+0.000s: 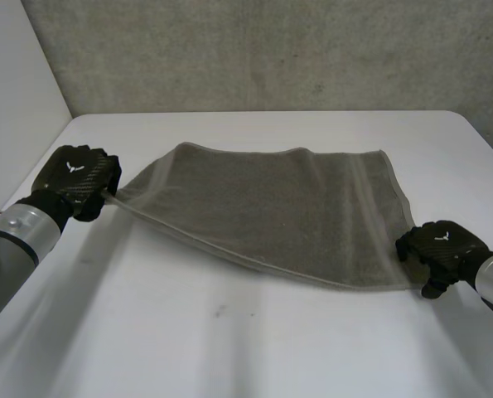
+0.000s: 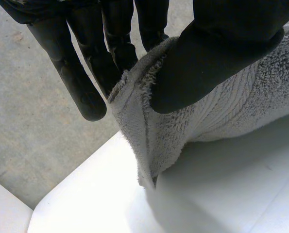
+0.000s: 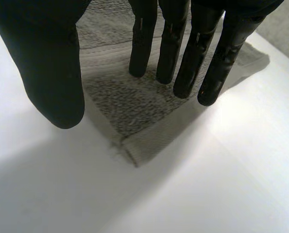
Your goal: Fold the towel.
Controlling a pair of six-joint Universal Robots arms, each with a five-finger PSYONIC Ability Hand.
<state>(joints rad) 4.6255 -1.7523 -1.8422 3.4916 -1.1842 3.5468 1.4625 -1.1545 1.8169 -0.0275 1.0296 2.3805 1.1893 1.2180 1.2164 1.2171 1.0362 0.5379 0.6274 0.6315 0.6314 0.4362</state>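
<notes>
A grey-brown towel [image 1: 279, 207] lies spread across the white table [image 1: 229, 348]. Its near left corner is lifted off the surface, and the edge running from it hangs taut. My left hand [image 1: 76, 178] is shut on that corner: in the left wrist view the thumb [image 2: 217, 58] presses the towel's hem [image 2: 149, 126] against the fingers. My right hand [image 1: 441, 249] rests at the near right corner. In the right wrist view its fingers [image 3: 173, 43] are straight and the thumb [image 3: 47, 63] stands apart, with the towel corner [image 3: 134, 121] lying flat on the table under them.
A grey wall [image 1: 271, 50] stands behind the table's far edge. Bare white table runs along the front, between the arms. The table's left edge [image 1: 31, 166] is close to my left hand.
</notes>
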